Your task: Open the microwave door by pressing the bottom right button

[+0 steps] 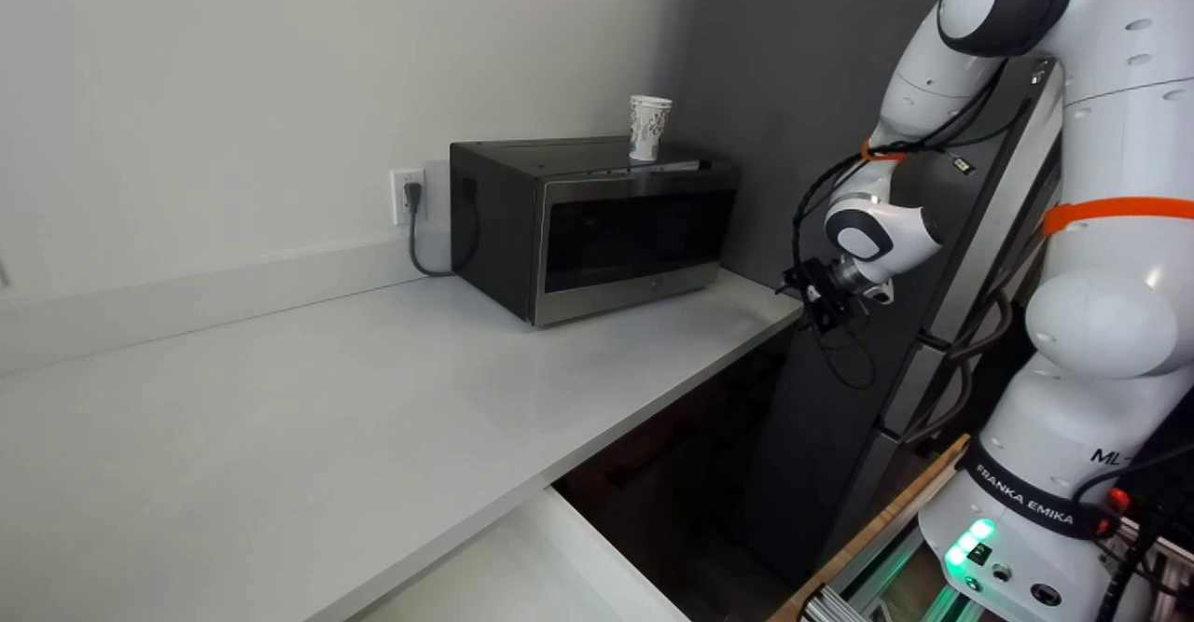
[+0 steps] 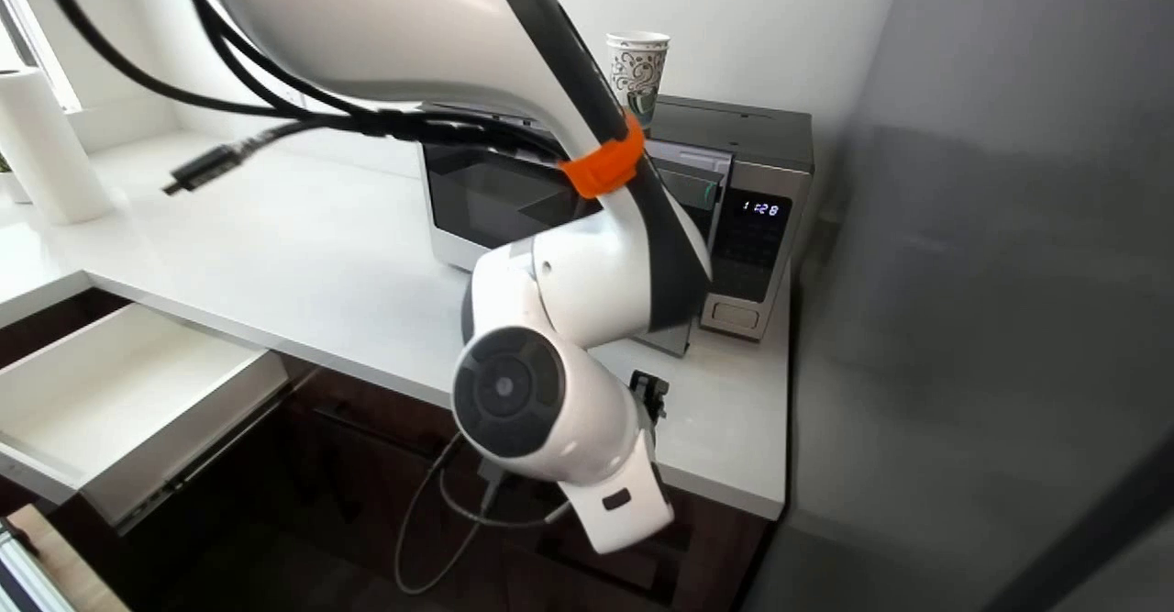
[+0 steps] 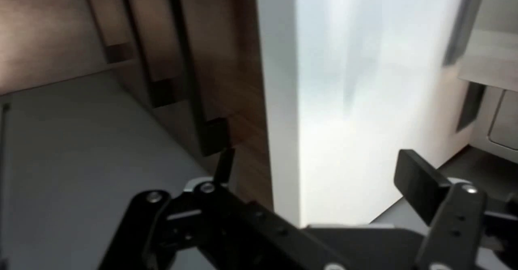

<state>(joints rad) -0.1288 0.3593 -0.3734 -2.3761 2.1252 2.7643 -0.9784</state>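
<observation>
Boxy dark microwave (image 1: pixel 499 230) | glossy-windowed, steel-trimmed door (image 1: pixel 638 238) seemingly ajar | black angular gripper (image 3: pixel 316 160) spread wide, holding nothing

In an exterior view, the microwave (image 2: pixel 754 245) stands on the tabletop (image 2: pixel 303 227), nested cups (image 2: pixel 639 71) atop it, the door (image 2: pixel 500 194) swung out before it; leftward, a paper roll (image 2: pixel 50 153) stands on the tabletop and a drawer (image 2: pixel 197 424) juts out below.

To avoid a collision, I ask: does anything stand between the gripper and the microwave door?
Nothing visible stands between the open gripper and the ajar microwave door. The patterned cup sits atop the microwave. In an exterior view the arm hides part of the door.
</observation>
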